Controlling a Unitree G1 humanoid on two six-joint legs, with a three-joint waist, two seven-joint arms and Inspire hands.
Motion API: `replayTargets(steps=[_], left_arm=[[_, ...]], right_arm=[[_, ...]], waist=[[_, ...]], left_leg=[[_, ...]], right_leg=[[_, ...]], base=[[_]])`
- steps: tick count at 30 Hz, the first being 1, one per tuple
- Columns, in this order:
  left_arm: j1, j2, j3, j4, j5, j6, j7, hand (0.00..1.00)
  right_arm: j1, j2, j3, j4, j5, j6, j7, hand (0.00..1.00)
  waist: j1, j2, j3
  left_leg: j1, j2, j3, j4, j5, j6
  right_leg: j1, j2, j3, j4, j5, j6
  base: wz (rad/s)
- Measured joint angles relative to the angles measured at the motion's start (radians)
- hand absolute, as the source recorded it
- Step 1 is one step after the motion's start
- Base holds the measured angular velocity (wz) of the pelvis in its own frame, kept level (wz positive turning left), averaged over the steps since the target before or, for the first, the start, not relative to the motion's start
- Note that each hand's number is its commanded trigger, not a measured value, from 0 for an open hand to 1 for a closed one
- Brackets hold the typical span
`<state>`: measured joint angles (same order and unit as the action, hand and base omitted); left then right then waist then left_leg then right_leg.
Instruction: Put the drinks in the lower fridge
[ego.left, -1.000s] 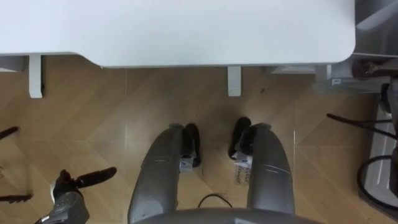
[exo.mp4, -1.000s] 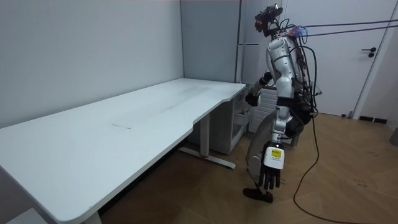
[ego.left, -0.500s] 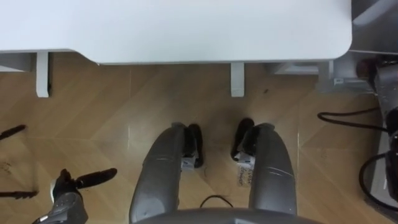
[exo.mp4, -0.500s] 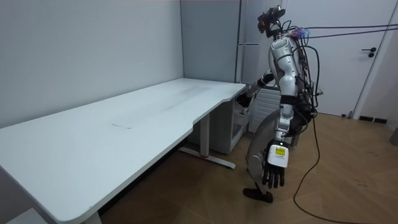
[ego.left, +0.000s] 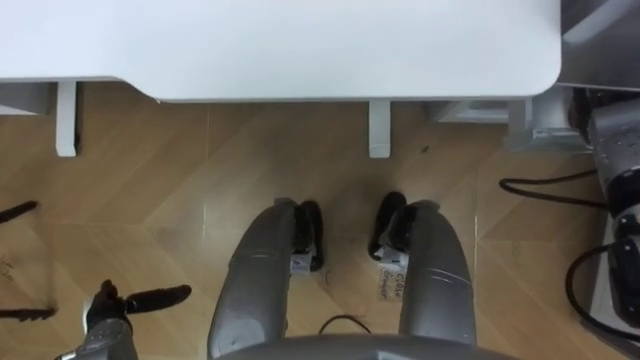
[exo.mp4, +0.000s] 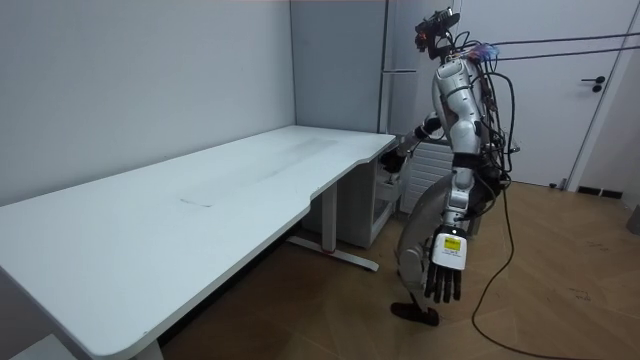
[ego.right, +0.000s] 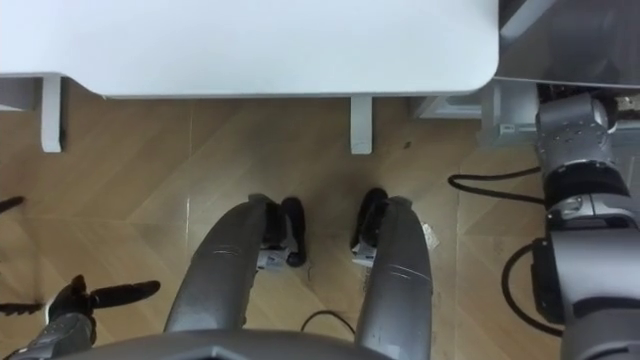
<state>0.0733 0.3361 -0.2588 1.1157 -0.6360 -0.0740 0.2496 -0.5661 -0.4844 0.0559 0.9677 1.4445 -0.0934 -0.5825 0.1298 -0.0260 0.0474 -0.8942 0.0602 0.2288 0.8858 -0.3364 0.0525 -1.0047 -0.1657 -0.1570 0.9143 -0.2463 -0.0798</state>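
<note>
I stand at the end of a white desk, facing it, with a tall grey fridge just beyond its far corner. My left hand hangs low beside my leg with straight fingers and holds nothing. It also appears at the lower left of the left eye view, above the wooden floor. My right arm reaches forward past the desk's right corner. My right hand is a small dark shape by the desk's end, slightly lower than the tabletop.
The desk's top spans the upper part of the eye views, with its white legs on the wooden floor. A grey unit stands at the upper right. In the room view a white door is at the right.
My right arm has come into the eye views from the right and stretched forward towards the desk's end. My left hand has shifted slightly.
</note>
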Motion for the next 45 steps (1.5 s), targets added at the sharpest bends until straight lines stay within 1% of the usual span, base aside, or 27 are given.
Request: replayTargets(steps=[7, 11, 14, 17, 21, 24, 25, 26, 27, 29, 31, 33, 37, 40, 41, 45], left_arm=[[0.007, 0.0, -0.01, 0.001, 0.0, 0.0, -0.005, 0.0], [0.008, 0.001, -0.014, -0.003, 0.0, 0.004, -0.005, 0.0], [0.011, 0.004, -0.014, -0.03, 0.0, 0.011, -0.005, 0.0], [0.011, 0.005, -0.014, -0.056, 0.0, 0.021, -0.004, 0.0], [0.011, 0.006, -0.013, -0.087, 0.0, 0.025, -0.001, 0.0], [0.011, 0.006, -0.013, -0.088, 0.0, 0.026, -0.001, 0.0], [0.012, 0.007, -0.013, -0.087, -0.001, 0.028, -0.001, 0.0], [0.011, 0.008, -0.013, -0.088, -0.001, 0.028, -0.002, 0.0], [0.011, 0.009, -0.013, -0.09, -0.001, 0.028, -0.004, 0.0], [0.011, 0.009, -0.012, -0.083, -0.002, 0.027, -0.005, 0.0], [0.011, 0.009, -0.01, -0.082, -0.004, 0.025, -0.005, 0.0], [0.012, 0.008, -0.01, -0.081, -0.019, 0.022, -0.005, 0.0], [0.015, 0.008, -0.01, -0.077, -0.039, 0.025, -0.004, 0.0], [0.016, 0.008, -0.006, -0.079, -0.038, 0.027, -0.003, 0.0], [0.016, 0.008, 0.001, -0.08, -0.037, 0.03, -0.003, 0.0], [0.018, 0.008, 0.024, -0.08, -0.037, 0.032, -0.003, 0.0]], right_arm=[[0.001, 0.005, 0.004, 0.022, -0.003, 0.0, 0.018, 0.0], [0.001, 0.004, 0.003, 0.054, -0.002, 0.0, 0.075, 0.0], [0.001, 0.004, 0.003, 0.084, -0.002, 0.0, 0.119, 0.0], [0.002, 0.004, 0.004, 0.087, -0.001, 0.003, 0.134, 0.0], [0.011, 0.004, 0.004, 0.092, -0.001, 0.007, 0.165, 0.0], [0.025, 0.004, 0.005, 0.109, -0.003, 0.02, 0.219, 0.0], [0.029, 0.004, 0.004, 0.109, -0.003, 0.025, 0.237, 0.0], [0.032, 0.006, 0.004, 0.113, 0.0, 0.046, 0.23, 0.0], [0.042, 0.006, 0.007, 0.112, -0.006, 0.049, 0.246, 0.0], [0.043, 0.004, 0.007, 0.111, -0.006, 0.048, 0.268, 0.0], [0.052, 0.002, 0.007, 0.111, -0.011, 0.048, 0.279, 0.0], [0.076, 0.002, 0.007, 0.111, -0.016, 0.042, 0.303, 0.0], [0.11, 0.001, 0.002, 0.109, -0.031, 0.038, 0.315, 0.0], [0.125, 0.001, 0.001, 0.107, -0.051, 0.039, 0.324, 0.0], [0.131, 0.001, 0.001, 0.107, -0.064, 0.039, 0.326, 0.0], [0.143, 0.001, 0.001, 0.107, -0.081, 0.039, 0.338, 0.0]], waist=[[0.0, 0.0, 0.0002], [-0.004, 0.0, 0.0004], [-0.001, -0.001, 0.0009], [0.0, -0.001, 0.001], [-0.002, -0.002, 0.0015], [-0.006, -0.005, 0.0031], [-0.007, -0.007, 0.0031], [-0.009, -0.008, 0.0031], [-0.01, -0.007, 0.003], [-0.018, -0.007, 0.003], [-0.018, -0.008, 0.0025], [-0.018, -0.008, 0.0015], [-0.018, -0.007, 0.0003], [-0.019, -0.006, -0.0002], [-0.018, -0.005, -0.0016], [-0.016, -0.004, -0.0029]], left_leg=[[0.015, 0.0, -0.012, -0.009, 0.0, 0.0], [0.017, 0.001, -0.016, -0.016, 0.001, -0.001], [0.017, 0.007, -0.016, -0.019, 0.0, 0.0], [0.016, 0.014, -0.013, -0.02, 0.0, 0.0], [0.017, 0.015, -0.011, -0.024, 0.0, 0.0], [0.027, 0.016, -0.008, -0.027, -0.001, -0.001], [0.033, 0.016, -0.008, -0.03, -0.002, -0.001], [0.035, 0.016, -0.008, -0.032, -0.002, -0.001], [0.035, 0.016, -0.008, -0.036, -0.002, -0.001], [0.043, 0.016, -0.009, -0.039, -0.001, 0.001], [0.059, 0.016, -0.013, -0.042, 0.0, 0.005], [0.082, 0.017, -0.019, -0.058, 0.0, 0.005], [0.108, 0.016, -0.028, -0.071, -0.001, 0.008], [0.121, 0.014, -0.031, -0.072, -0.004, 0.011], [0.123, 0.014, -0.031, -0.072, -0.005, 0.011], [0.131, 0.012, -0.031, -0.072, -0.005, 0.011]], right_leg=[[0.024, 0.001, -0.011, -0.015, 0.0, 0.001], [0.027, 0.0, -0.013, -0.021, -0.001, 0.004], [0.03, 0.008, -0.011, -0.032, 0.004, 0.006], [0.031, 0.013, -0.012, -0.04, 0.007, 0.005], [0.033, 0.015, -0.014, -0.044, 0.008, 0.003], [0.042, 0.017, -0.015, -0.049, 0.01, -0.001], [0.048, 0.017, -0.015, -0.052, 0.009, 0.0], [0.051, 0.017, -0.016, -0.054, 0.007, 0.004], [0.053, 0.019, -0.017, -0.061, 0.01, 0.005], [0.062, 0.019, -0.018, -0.066, 0.017, -0.003], [0.083, 0.021, -0.022, -0.074, 0.017, -0.001], [0.114, 0.027, -0.03, -0.101, 0.021, 0.004], [0.149, 0.028, -0.038, -0.122, 0.024, 0.01], [0.162, 0.026, -0.04, -0.123, 0.021, 0.014], [0.165, 0.026, -0.041, -0.123, 0.021, 0.015], [0.173, 0.024, -0.041, -0.12, 0.02, 0.014]], base=[[0.02], [0.01], [-0.04], [-0.06], [0.0], [0.0], [0.0], [0.0], [0.0], [0.0], [0.0], [0.0], [0.02], [0.0], [0.0], [0.0]])
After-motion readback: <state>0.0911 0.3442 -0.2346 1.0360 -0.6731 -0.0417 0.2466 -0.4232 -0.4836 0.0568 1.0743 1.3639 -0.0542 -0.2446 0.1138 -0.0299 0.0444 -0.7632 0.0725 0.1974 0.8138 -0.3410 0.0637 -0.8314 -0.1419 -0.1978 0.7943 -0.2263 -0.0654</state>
